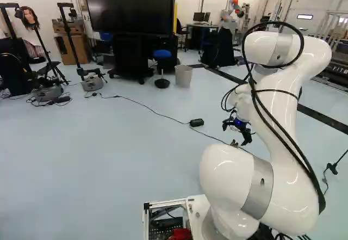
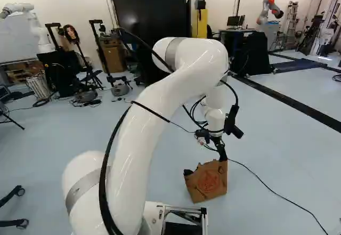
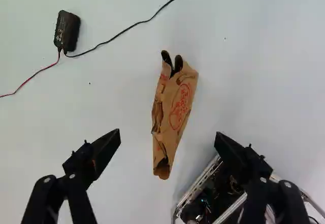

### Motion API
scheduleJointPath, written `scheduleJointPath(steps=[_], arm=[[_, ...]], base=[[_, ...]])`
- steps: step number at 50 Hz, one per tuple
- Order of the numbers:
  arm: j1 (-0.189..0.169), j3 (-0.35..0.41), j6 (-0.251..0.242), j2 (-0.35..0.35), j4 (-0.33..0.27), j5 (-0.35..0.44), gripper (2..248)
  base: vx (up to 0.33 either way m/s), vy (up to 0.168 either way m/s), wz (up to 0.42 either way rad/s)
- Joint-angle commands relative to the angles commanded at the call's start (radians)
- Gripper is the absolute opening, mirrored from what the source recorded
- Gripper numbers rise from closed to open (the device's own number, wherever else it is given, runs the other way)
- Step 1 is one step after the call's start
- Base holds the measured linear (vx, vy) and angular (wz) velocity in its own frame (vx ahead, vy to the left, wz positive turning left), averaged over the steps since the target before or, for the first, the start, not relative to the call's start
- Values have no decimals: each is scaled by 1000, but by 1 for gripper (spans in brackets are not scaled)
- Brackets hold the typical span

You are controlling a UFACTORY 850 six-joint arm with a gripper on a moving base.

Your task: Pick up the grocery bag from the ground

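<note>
White arm nearest, across left and middle of the right base view. Jaws wide apart, nothing gripped. Bag on floor, ahead of jaws and lined up between them in wrist view; lower middle, a bit right, in the right base view.

Risks, my guess: descent too shallow, so jaws pinch only the ragged top and the paper tears or slips. Off-centre descent, one finger lands on the bag, tips it or crushes it. One finger seems to come down on the side of the base frame, could knock it if the arm drifts that way. Cable runs past the bag's far end; could snag if the bag gets shoved there. Closing across the narrow side looks right; thin paper would likely fold flat.

Bag look: brown paper, red round print on one face, crumpled, uneven top pressed nearly shut, dark loops at one end, maybe handles. Seems to stand upright, slightly tilted. Contents: can't tell.
</note>
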Motion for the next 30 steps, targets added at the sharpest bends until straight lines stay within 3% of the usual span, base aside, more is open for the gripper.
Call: scheduleJointPath(steps=[30], arm=[[5, -84, 0, -115, 0, 0, 247]], base=[[0, 0, 0]])
